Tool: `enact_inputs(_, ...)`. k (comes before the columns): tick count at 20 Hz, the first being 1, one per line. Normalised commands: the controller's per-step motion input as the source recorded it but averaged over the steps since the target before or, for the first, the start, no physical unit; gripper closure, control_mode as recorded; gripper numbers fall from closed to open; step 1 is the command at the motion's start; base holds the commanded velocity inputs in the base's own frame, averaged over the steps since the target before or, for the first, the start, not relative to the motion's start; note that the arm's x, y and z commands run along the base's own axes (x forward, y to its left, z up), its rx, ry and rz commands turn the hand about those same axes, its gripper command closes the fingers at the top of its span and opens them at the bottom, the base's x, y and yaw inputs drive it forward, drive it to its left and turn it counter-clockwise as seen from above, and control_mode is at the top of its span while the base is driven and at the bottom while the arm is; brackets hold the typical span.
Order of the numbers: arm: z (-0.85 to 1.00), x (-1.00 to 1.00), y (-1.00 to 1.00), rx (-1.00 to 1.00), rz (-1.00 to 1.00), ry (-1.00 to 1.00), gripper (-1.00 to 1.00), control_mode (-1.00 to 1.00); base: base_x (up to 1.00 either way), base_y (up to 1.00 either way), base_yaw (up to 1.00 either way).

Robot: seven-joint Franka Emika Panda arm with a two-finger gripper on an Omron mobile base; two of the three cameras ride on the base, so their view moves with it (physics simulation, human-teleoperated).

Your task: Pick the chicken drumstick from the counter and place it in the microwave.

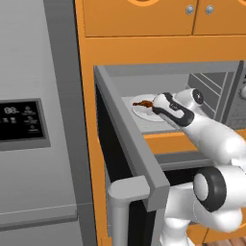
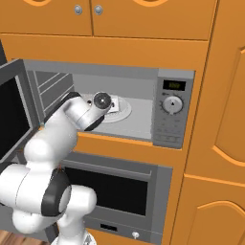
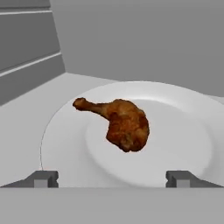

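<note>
While the arm reaches into the microwave [image 2: 143,112], the chicken drumstick [image 3: 118,122] lies on the round white plate [image 3: 183,131] inside the grey cavity; thick end toward the plate's centre, thin end pointing toward the upper left of the hand view; nothing touches it. Gripper [image 3: 113,178] sits just short of the drumstick, fingers spread wide with both fingertips [image 3: 43,178] low over the near rim of the plate, nothing between them. Left base view: gripper [image 1: 154,106] at the plate [image 1: 139,111], drumstick [image 1: 142,102] visible as a small brown shape just beyond the fingers; microwave door [image 1: 129,139] swung fully open toward the camera, edge-on. Right base view: wrist covers most of the plate [image 2: 122,112]; control panel [image 2: 171,112] with a dial on the right of the cavity. Grey fridge [image 1: 33,125] with display panel stands left of the door; dark-windowed oven [image 2: 115,191] below the microwave.
</note>
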Motion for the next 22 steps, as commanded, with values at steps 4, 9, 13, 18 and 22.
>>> enact_inputs(4, 0.61, -0.86, 0.0, 0.0, 0.0, 0.0, -1.0, -1.0, 0.0, 0.0, 0.0)
enact_inputs(9, 0.65, -1.0, 0.0, 0.0, -0.03, -0.1, -1.0, -1.0, 0.0, 0.0, 0.0)
enact_inputs(13, 0.57, -1.0, -0.08, 0.0, -0.21, 0.03, -1.0, -1.0, 0.0, 0.0, 0.0)
enact_inputs(18, 0.43, -1.0, -0.01, 0.0, -0.29, 0.13, -1.0, -1.0, 0.0, 0.0, 0.0)
enact_inputs(22, 0.2, -1.0, -0.08, 0.0, -0.28, 0.22, -1.0, -1.0, 0.0, 0.0, 0.0)
